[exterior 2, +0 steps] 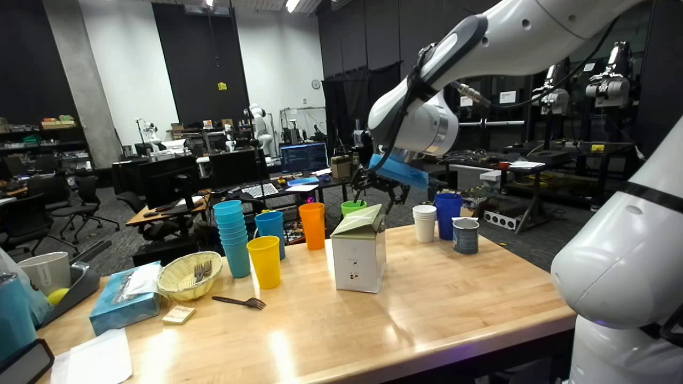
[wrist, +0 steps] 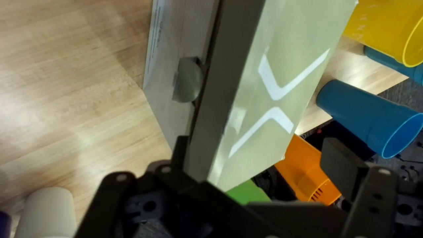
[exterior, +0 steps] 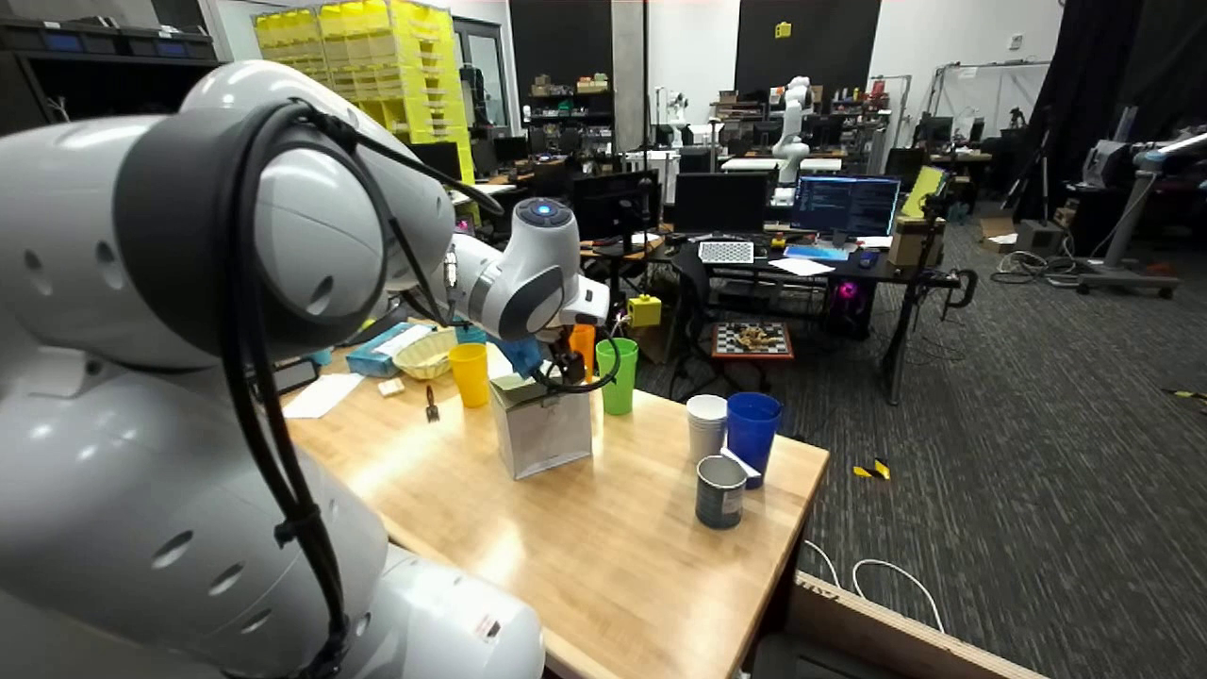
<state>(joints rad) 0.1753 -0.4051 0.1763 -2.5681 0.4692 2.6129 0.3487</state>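
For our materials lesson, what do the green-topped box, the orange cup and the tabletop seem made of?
Green-topped box: probably cardboard, slightly shiny, given its straight folded edges. Orange cup: likely smooth plastic, judging by its even colour. Tabletop: glossy wood or laminate, showing grain and bright reflections.

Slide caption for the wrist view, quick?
Open tool near the box and its pale green lid, orange cup and yellow cup beyond.

Indoor light is bright, with ceiling lights (exterior 2: 292, 5) showing in an exterior view, where lens distortion tilts the pillar (exterior 2: 80, 74). The glossy table (exterior 2: 453, 298) glares white in both exterior views. The wrist view is softer: faint shadows on the table, small print on the box (wrist: 248, 92) unreadable, parted jaws dark and blurred.
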